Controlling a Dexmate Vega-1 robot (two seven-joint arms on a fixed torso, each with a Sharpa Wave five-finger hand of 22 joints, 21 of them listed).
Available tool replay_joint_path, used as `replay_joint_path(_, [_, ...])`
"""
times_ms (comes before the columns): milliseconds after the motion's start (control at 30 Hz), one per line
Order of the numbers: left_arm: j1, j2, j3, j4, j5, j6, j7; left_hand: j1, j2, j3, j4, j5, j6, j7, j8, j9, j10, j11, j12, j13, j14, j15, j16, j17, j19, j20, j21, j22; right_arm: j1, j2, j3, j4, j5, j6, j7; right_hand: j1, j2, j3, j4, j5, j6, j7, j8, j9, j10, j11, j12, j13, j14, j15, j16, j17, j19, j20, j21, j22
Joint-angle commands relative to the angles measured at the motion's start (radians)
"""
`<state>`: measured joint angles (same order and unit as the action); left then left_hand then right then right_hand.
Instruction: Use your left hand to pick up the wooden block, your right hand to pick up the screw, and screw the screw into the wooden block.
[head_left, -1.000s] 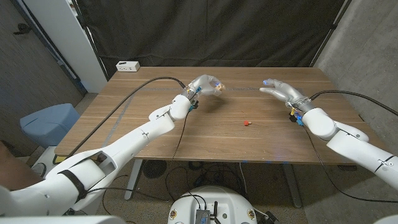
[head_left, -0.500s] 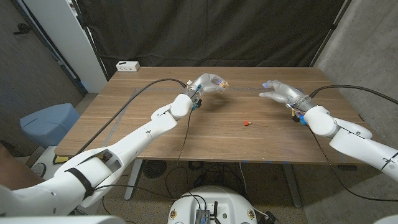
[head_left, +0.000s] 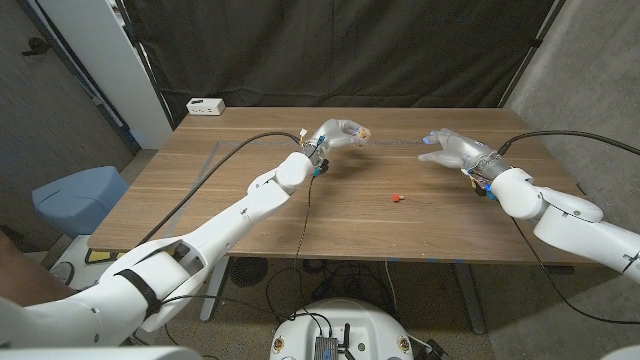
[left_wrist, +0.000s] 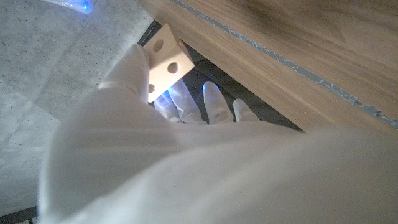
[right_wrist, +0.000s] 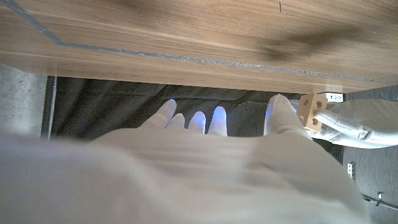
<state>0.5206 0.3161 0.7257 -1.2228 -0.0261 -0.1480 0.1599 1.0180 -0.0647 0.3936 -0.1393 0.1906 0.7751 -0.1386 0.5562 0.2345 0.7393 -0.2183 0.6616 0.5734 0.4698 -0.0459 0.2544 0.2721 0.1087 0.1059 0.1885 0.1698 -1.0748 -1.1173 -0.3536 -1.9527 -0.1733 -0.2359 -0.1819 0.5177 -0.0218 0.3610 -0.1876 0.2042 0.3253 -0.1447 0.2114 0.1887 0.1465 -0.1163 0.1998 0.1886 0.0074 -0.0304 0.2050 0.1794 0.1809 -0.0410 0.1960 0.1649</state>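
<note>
From the head camera, the left hand (head_left: 335, 133) is raised over the far middle of the table (head_left: 250, 150) and grips the block (head_left: 362, 134) at its fingertips. The right hand (head_left: 452, 149) hovers well apart to the right, fingers spread and holding nothing. The screw (head_left: 397, 197), small and red, lies on the table nearer the front, between the two hands. A white box (head_left: 205, 105) sits at the far left corner. At the left wrist, the pale block (left_wrist: 165, 59), with round holes in its face, is pinched between thumb and fingers (left_wrist: 214, 106). At the right wrist, spread fingers (right_wrist: 198, 121) hold nothing; the block (right_wrist: 311, 109) shows beyond, in the left hand (right_wrist: 348, 124).
</note>
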Motion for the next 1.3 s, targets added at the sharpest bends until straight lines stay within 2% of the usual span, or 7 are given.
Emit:
replay_joint_path(33, [-0.023, -0.040, -0.008, 0.073, -0.108, -0.039, -0.073, -0.004, 0.022, -0.004, 0.001, 0.008, -0.004, -0.001, 0.040, 0.002, 0.010, -0.003, -0.003, 0.003, -0.007, -0.121, -0.005, 0.004, -0.013, 0.006, -0.002, 0.004, -0.018, -0.065, 0.005, -0.048, -0.051, -0.023, 0.040, 0.022, -0.005, 0.009, 0.000, 0.000, 0.005, -0.002, 0.008, 0.004, 0.006, 0.002, -0.003, 0.003, 0.010, -0.046, -0.001, 0.004, 0.014, -0.017, 0.003, 0.002])
replay_joint_path(333, [-0.036, -0.055, -0.010, 0.102, -0.157, -0.044, -0.115, -0.003, 0.026, -0.009, 0.000, 0.012, 0.006, 0.001, 0.045, -0.002, 0.019, -0.003, -0.004, 0.004, -0.001, -0.118, -0.001, 0.006, -0.009, 0.007, 0.002, 0.004, 0.000, -0.099, -0.004, -0.051, -0.078, 0.008, 0.100, 0.055, -0.017, 0.020, 0.000, 0.001, 0.006, -0.015, 0.009, 0.006, -0.012, -0.002, -0.011, 0.004, 0.009, -0.043, -0.004, 0.004, 0.019, -0.015, 0.001, 0.002])
replay_joint_path(467, [-0.034, -0.059, -0.015, 0.090, -0.179, -0.015, -0.121, -0.005, 0.030, -0.012, 0.001, 0.015, 0.014, 0.007, 0.049, -0.003, 0.020, -0.002, -0.005, 0.006, 0.006, -0.112, 0.003, 0.007, 0.008, 0.014, 0.008, 0.005, 0.016, -0.103, -0.015, -0.045, -0.095, 0.022, 0.127, 0.071, -0.023, 0.025, 0.000, 0.001, 0.007, -0.018, 0.011, 0.007, -0.023, -0.007, -0.014, 0.004, 0.007, -0.043, -0.006, 0.005, 0.023, -0.010, 0.001, 0.002])
replay_joint_path(633, [-0.040, -0.066, -0.013, 0.108, -0.197, -0.028, -0.141, -0.004, 0.037, -0.015, 0.000, 0.020, 0.014, 0.011, 0.050, -0.006, 0.022, -0.002, -0.008, 0.006, 0.021, -0.107, 0.011, 0.009, 0.031, 0.016, 0.016, 0.006, 0.033, -0.107, -0.031, -0.047, -0.126, 0.028, 0.159, 0.097, -0.033, 0.033, 0.000, -0.001, 0.016, -0.027, 0.017, 0.010, -0.034, -0.011, -0.016, 0.005, 0.007, -0.043, -0.007, 0.005, 0.033, -0.006, 0.001, 0.003])
replay_joint_path(867, [-0.055, -0.080, -0.010, 0.154, -0.206, -0.063, -0.158, -0.002, 0.041, -0.017, -0.001, 0.024, 0.014, 0.011, 0.050, -0.007, 0.020, -0.002, -0.012, 0.005, 0.023, -0.106, 0.013, 0.010, 0.037, 0.013, 0.017, 0.007, 0.048, -0.110, -0.041, -0.053, -0.152, 0.029, 0.196, 0.116, -0.042, 0.038, 0.000, -0.002, 0.031, -0.025, 0.025, 0.013, -0.039, -0.013, -0.017, 0.005, 0.007, -0.041, -0.007, 0.005, 0.038, 0.000, 0.001, 0.003])
replay_joint_path(1300, [-0.092, -0.110, -0.006, 0.262, -0.218, -0.131, -0.195, -0.002, 0.044, -0.025, -0.003, 0.031, 0.012, 0.006, 0.050, -0.009, 0.010, -0.002, -0.021, 0.004, 0.010, -0.106, 0.008, 0.011, 0.030, 0.011, 0.013, 0.008, 0.115, -0.094, -0.094, -0.064, -0.253, 0.017, 0.308, 0.149, -0.063, 0.047, 0.001, -0.007, 0.046, -0.024, 0.037, 0.018, -0.057, -0.010, -0.019, 0.006, 0.000, -0.028, -0.010, 0.007, 0.039, 0.016, -0.002, 0.003])
